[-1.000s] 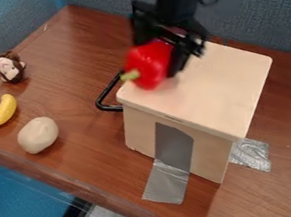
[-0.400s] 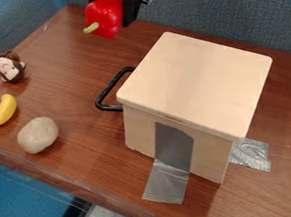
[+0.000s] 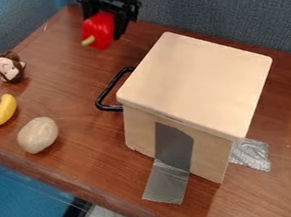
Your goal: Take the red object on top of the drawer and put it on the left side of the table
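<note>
At left I see a banana (image 3: pixel 2 112), a toy monkey (image 3: pixel 10 68) and a pale lump (image 3: pixel 38 135); then the red pepper (image 3: pixel 100 29), clamped in my gripper (image 3: pixel 106 27), which hangs fingers-down near the back, left of the drawer (image 3: pixel 195 83)

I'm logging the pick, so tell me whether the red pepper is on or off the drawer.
Off: the end effector holds the red pepper away from the drawer, left of its wooden top in the view.

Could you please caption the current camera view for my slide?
Gripper holding a red pepper over the table, near the wooden drawer.
</note>
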Robot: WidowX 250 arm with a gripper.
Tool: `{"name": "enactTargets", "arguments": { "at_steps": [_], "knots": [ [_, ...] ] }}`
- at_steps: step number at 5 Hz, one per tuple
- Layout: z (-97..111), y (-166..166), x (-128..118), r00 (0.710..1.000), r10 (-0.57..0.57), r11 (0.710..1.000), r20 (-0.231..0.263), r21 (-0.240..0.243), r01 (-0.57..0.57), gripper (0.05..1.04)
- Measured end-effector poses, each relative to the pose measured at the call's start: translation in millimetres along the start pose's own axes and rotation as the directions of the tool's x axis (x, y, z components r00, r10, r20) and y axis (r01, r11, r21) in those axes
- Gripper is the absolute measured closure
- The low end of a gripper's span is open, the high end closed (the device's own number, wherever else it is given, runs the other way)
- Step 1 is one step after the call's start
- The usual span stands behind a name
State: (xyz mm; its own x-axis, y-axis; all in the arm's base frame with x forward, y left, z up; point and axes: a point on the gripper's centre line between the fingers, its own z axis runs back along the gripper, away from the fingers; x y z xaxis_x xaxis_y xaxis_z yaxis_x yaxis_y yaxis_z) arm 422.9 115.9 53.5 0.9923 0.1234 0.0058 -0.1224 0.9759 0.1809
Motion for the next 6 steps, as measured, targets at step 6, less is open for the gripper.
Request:
{"name": "enactTargets", "arguments": {
  "at_steps": [6],
  "knots": [
    [11.8,16.4,10.1,0.993,-0.109,0.994,0.052,-0.014,0.11,0.083]
  ]
}}
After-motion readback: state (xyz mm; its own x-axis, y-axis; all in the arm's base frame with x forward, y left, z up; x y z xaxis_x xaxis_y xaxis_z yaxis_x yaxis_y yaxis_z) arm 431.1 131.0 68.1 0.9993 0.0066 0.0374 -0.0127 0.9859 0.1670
